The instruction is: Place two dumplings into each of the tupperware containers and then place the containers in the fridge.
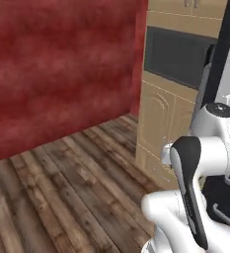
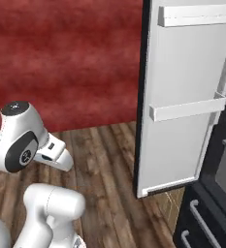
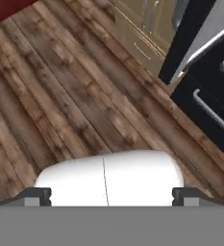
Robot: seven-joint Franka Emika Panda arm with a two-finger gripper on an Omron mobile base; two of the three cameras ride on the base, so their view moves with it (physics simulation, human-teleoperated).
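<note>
Fridge [image 2: 182,106], door swung open, white inner face with two door bins turned toward my right base camera; in my hand view its dark door edge [image 3: 188,43] lies at about 1 o'clock, well apart from my gripper [image 3: 111,192], whose tips stand wide apart, holding nothing. Wooden floor [image 3: 60,96] lies directly beneath the hand, a beige cabinet [image 1: 161,123] and red wall [image 1: 62,69] beyond. In my judgement, this step is repositioning: I should keep my arm tucked clear of the open door.

Even, flat rendered light, soft low-resolution blur throughout (no strong shadows or glare)
</note>
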